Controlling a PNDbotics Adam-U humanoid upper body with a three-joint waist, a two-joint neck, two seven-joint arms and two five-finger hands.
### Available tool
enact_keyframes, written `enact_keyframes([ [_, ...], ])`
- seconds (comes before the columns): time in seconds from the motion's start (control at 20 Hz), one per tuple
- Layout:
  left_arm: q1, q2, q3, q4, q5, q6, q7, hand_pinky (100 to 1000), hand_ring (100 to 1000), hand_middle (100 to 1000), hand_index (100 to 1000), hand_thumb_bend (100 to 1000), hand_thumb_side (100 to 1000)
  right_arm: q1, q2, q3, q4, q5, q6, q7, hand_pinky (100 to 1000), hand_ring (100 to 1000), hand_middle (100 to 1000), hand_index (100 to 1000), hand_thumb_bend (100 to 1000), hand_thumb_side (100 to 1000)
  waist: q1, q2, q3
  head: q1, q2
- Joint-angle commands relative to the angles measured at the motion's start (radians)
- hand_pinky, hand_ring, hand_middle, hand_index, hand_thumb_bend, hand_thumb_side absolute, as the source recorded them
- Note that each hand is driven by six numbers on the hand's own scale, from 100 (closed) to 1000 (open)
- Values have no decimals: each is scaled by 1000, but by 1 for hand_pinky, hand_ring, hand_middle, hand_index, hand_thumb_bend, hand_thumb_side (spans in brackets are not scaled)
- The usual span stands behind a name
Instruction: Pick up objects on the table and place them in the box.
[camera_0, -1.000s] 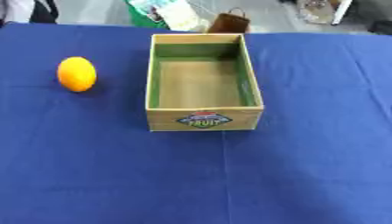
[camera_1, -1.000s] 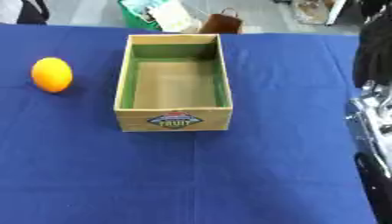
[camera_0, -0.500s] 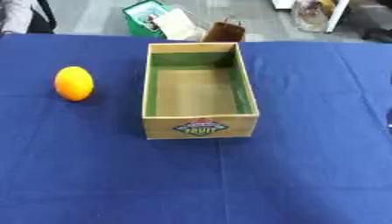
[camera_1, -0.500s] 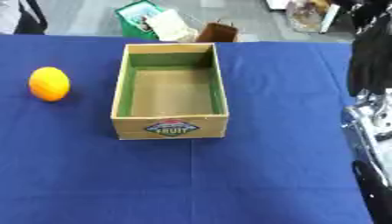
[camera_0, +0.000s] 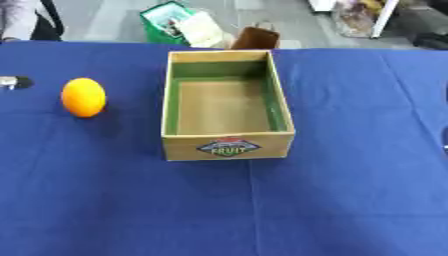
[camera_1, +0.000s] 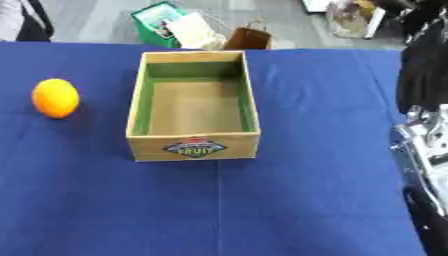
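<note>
An orange (camera_0: 84, 97) lies on the blue table (camera_0: 262, 210), to the left of the box. The wooden fruit box (camera_0: 226, 105) stands open in the middle with a green-lined inside and holds nothing. At the left edge, level with the orange, a small silver and black tip (camera_0: 12, 82) shows; it looks like part of my left hand. My right arm and hand (camera_1: 425, 145), black with silver parts, hang along the right edge of the right eye view, well apart from the box.
Beyond the table's far edge, on the floor, stand a green bin with papers (camera_0: 179, 22) and a brown paper bag (camera_0: 255, 38). A person's sleeve (camera_0: 26, 20) shows at the far left corner.
The camera has tilted, so the whole picture has slid down a little. The silver and black tip has come in at the left edge. Orange and box have not moved on the table.
</note>
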Motion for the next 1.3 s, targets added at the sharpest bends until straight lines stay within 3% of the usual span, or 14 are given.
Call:
enact_keyframes([
  [0.05,-37,1,-4,29,23,-25,-59,806,839,868,1000,658,774,-8,-28,-1,-14,-2,5,1,767,764,758,843,100,1000,2,-23,-1,3,-11],
  [0.25,-60,-21,-15,65,77,-39,-119,815,844,877,1000,762,747,-7,-27,2,-14,-3,7,3,768,764,756,842,100,1000,1,-24,-3,5,-10],
  [0.45,-84,-49,-23,87,126,-44,-149,812,849,900,1000,798,743,-5,-25,4,-14,-4,9,6,768,764,755,842,100,1000,-1,-25,-3,7,-8],
  [0.9,-122,-124,-55,116,126,-78,-154,808,839,885,1000,770,738,-3,-21,8,-14,-2,18,11,769,765,754,841,100,1000,2,-25,-4,2,0],
  [1.3,-131,-164,-58,162,40,-68,-116,784,817,857,1000,746,738,-5,-19,10,-14,-5,18,15,770,766,753,840,100,1000,3,-24,-11,10,1],
])
